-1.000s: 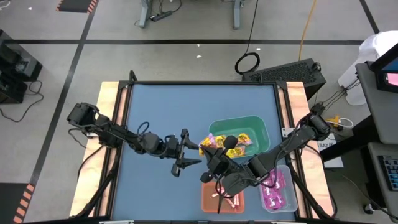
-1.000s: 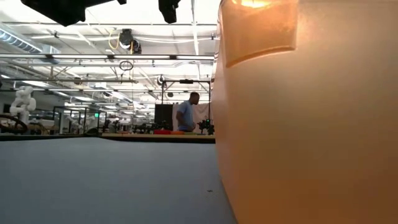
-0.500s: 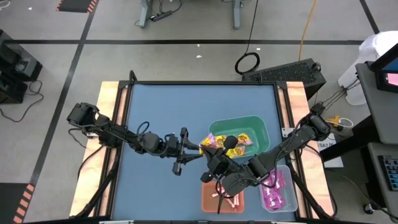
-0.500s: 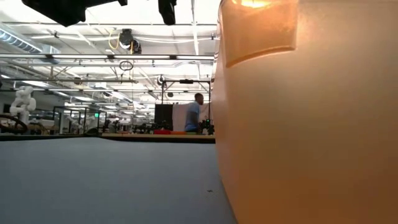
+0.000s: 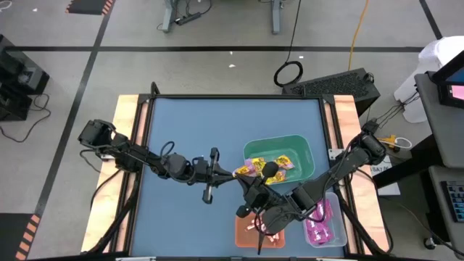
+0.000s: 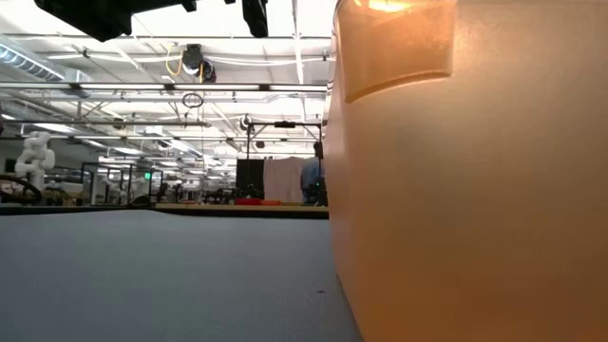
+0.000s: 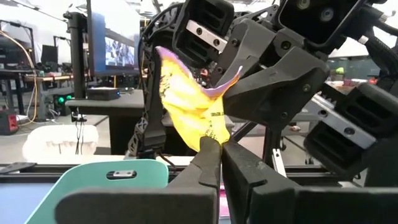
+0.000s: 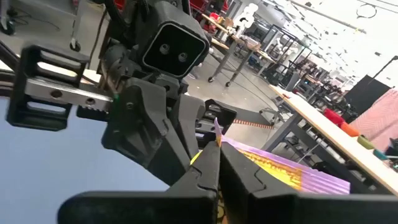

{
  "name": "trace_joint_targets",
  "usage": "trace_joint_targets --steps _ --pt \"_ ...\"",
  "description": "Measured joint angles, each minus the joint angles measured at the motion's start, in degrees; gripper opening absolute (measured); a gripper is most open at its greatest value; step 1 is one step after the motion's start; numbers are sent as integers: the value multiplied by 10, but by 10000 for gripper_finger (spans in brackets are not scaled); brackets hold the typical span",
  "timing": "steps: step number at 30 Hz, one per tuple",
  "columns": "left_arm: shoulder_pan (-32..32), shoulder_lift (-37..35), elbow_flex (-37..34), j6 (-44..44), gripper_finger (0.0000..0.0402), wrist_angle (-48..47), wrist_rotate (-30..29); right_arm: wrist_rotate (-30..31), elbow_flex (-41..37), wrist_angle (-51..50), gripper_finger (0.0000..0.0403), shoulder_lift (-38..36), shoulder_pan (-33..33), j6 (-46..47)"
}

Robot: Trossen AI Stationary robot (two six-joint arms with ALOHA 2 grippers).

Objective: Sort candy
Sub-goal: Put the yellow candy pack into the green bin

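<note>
Between the two grippers, just left of the green bin [image 5: 279, 156], a yellow candy packet [image 7: 189, 102] with purple edges hangs above the table. My left gripper [image 5: 233, 174] reaches in from the table's left and is shut on the yellow packet. My right gripper [image 5: 255, 180] faces it from the right and is shut on the same packet. More yellow candy lies in the green bin, pink-white sticks lie in the orange bin [image 5: 259, 230], and magenta packets lie in the clear bin [image 5: 322, 217]. My left gripper pinches one corner of the yellow packet [image 7: 209, 135] between its two fingers, coming roughly level from the table's left. The packet stands out beyond the fingertips, clear of the table. My right gripper pinches a thin purple wrapper edge [image 8: 216, 130] between its shut fingers, coming from the table's right. The purple and yellow packet lies beyond the fingertips, off the table.
The three bins crowd the table's right half. The orange bin's wall [image 6: 475, 190] fills the right half of the low view. Bare blue tabletop [image 5: 196, 130] spreads over the left and far parts. A person stands far off in the room behind.
My left gripper has shut on the yellow packet, moving slightly toward the table's right as it did. My right gripper has stayed shut and shifted a little toward the near edge. The candy stays lifted between them.
</note>
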Motion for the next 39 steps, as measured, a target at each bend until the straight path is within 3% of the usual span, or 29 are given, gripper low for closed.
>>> trace_joint_targets --steps 5,9,13,18,22,29,33,39 --pt "0 0 0 13 10 -8 4 -6 0 -5 23 0 12 32" --pt "7 0 0 12 10 -10 29 -15 0 -5 78 0 32 59" --pt "41 0 -16 -34 10 3 99 -13 0 -9 139 0 57 69" --pt "94 0 -83 -124 10 148 166 -12 0 -66 185 0 92 123" --pt "125 -1 -150 -198 10 288 177 -12 0 -143 191 0 112 245" --pt "140 -14 -171 -213 10 285 158 -69 0 -271 179 0 105 458" --pt "139 -14 -168 -198 10 286 160 -116 0 -286 172 0 93 485" --pt "140 -14 -167 -148 10 285 206 -120 0 -279 164 0 83 442"
